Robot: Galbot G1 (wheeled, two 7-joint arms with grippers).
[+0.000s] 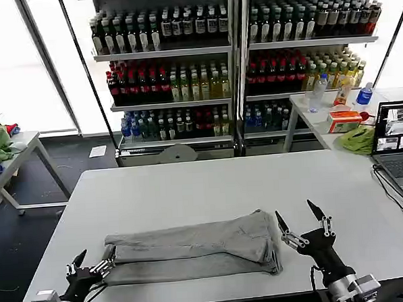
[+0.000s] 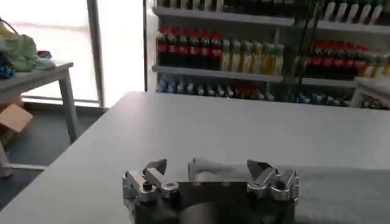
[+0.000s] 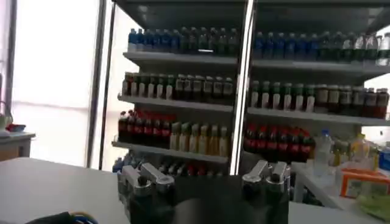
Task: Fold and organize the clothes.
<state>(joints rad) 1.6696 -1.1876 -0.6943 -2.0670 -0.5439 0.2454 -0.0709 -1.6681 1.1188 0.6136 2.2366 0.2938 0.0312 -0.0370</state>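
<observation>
While folded trousers lie flat, left gripper point(image 1: 92, 263) and right gripper point(image 1: 301, 221) jaws spread, empty.

Head view: high, looking forward and down over the white table point(image 1: 190, 185) to the drink shelves point(image 1: 230, 61).
Left wrist view: low above the tabletop point(image 2: 231, 128), facing those shelves point(image 2: 244, 55).
Right wrist view: low, level (shelves point(image 3: 244, 103) farther).
Shared: the shelves.
</observation>
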